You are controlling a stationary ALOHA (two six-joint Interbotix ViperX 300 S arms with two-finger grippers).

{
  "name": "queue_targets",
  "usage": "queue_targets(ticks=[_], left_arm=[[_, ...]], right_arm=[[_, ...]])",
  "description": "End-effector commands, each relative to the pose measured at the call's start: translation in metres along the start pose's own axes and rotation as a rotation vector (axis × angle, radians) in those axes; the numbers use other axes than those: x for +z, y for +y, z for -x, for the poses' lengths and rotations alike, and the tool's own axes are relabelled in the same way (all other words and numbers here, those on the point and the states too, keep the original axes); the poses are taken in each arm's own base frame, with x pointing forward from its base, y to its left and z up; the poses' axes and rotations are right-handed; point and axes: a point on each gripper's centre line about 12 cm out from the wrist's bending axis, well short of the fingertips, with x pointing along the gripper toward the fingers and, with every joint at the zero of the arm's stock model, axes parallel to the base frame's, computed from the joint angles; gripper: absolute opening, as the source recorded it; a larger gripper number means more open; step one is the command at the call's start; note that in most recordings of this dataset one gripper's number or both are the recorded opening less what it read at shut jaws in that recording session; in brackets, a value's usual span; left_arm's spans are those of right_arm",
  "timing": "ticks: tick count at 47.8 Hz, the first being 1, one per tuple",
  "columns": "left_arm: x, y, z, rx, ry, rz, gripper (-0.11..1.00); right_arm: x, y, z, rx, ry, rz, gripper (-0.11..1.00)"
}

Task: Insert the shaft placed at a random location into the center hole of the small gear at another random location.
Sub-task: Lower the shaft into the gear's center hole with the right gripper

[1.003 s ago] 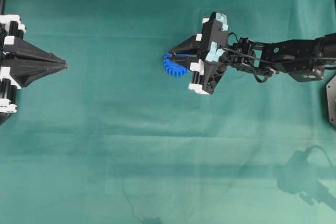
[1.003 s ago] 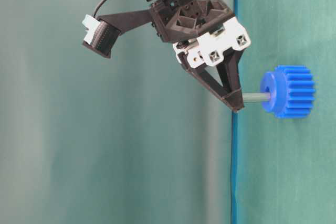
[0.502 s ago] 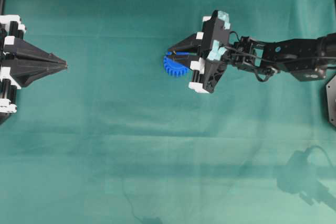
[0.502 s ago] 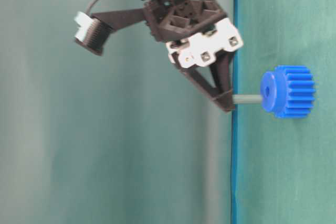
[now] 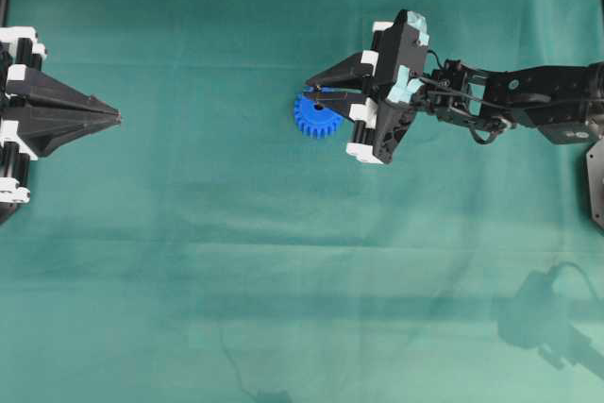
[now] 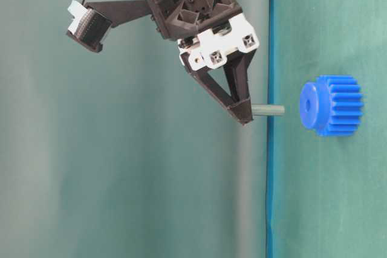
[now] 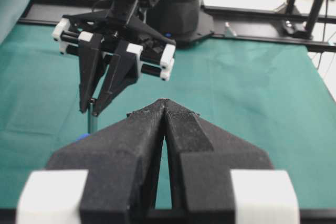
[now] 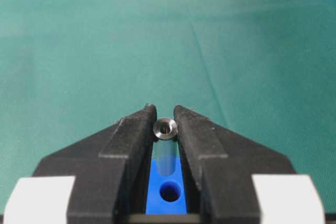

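Shaft (image 6: pixel 268 110) now withdrawn clear of small gear (image 6: pixel 332 105); right gripper (image 6: pixel 243 115) pinches it, axis aimed toward center hole (image 6: pixel 306 105); left gripper (image 5: pixel 117 118) jaws pressed together, idle.

1. The right gripper (image 6: pixel 245 115) is clamped on the shaft (image 6: pixel 268 110); the pin's free end stands clear of the small gear (image 6: pixel 332 105), with an open gap between them in the table-level view.
2. The center hole (image 6: pixel 309 105) faces the shaft — nothing stands in that gap.
3. The green cloth (image 5: pixel 283 261) around the gear is open on all sides; only the right gripper overhangs it.
4. The left gripper (image 5: pixel 115 118), fingertips together, sits at the far left edge — well apart from the gear.
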Motion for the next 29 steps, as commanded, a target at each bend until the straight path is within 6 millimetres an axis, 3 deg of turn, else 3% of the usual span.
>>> queue_targets(ticks=[1, 19, 29], left_arm=[[0.005, 0.000, -0.001, 0.000, -0.015, 0.003, 0.00], [0.004, 0.000, -0.001, 0.000, -0.012, 0.003, 0.00], [0.004, 0.000, -0.001, 0.000, -0.011, 0.003, 0.00]], right_arm=[[0.011, 0.000, 0.002, 0.001, -0.035, -0.001, 0.15], [-0.016, -0.005, -0.015, -0.023, 0.016, -0.014, 0.15], [-0.022, -0.007, -0.016, -0.032, 0.026, -0.021, 0.15]])
